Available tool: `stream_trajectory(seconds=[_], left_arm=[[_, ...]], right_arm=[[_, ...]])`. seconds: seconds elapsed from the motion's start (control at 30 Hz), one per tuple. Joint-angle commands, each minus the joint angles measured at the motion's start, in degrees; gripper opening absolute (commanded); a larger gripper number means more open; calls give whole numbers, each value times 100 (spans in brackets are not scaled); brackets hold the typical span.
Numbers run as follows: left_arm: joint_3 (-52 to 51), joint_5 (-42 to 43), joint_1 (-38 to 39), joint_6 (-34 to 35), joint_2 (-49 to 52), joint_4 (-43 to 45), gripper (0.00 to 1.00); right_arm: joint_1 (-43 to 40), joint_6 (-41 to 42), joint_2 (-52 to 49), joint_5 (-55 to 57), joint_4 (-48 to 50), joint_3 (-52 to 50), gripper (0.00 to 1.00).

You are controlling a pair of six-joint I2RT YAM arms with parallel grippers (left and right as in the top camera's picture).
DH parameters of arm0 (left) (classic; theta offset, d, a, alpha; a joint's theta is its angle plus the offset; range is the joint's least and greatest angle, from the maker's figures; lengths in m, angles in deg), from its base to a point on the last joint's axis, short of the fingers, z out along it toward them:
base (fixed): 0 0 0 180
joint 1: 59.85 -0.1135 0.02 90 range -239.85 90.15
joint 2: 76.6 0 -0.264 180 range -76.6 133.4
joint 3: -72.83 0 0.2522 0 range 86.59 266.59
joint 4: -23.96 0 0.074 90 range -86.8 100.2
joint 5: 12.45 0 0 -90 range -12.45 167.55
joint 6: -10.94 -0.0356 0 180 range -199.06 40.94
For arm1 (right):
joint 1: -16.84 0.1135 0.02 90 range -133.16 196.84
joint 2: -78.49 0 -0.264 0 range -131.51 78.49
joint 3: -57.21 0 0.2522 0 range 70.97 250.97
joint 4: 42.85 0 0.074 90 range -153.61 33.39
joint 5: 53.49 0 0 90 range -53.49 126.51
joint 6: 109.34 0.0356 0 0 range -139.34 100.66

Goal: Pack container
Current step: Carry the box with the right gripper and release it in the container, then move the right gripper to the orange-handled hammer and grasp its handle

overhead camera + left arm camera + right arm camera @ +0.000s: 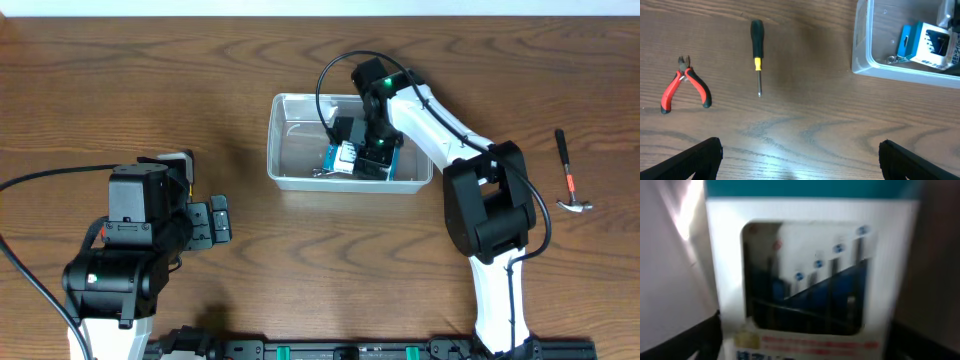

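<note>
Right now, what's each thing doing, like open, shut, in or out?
Bin: open top, box inside.
Box: in the bin, at the right gripper.
Screwdriver: flat on the table, outside the bin.
Pliers: flat on the table, handles spread.
Hammer: flat on the table, outside the bin.
Left gripper: open, empty.
Right gripper: open, down in the bin at the box.

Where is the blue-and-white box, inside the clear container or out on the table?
Inside. From overhead the blue-and-white box lies within the walls of the clear container; the left wrist view shows it behind the near wall.
</note>
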Motion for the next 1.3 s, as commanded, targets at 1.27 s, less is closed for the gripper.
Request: stream_trajectory(seconds=[1.27], left_arm=[[111, -50, -35, 48, -2, -66, 98]], right_arm=[[-5401, 3733, 1705, 1126, 216, -1576, 93]])
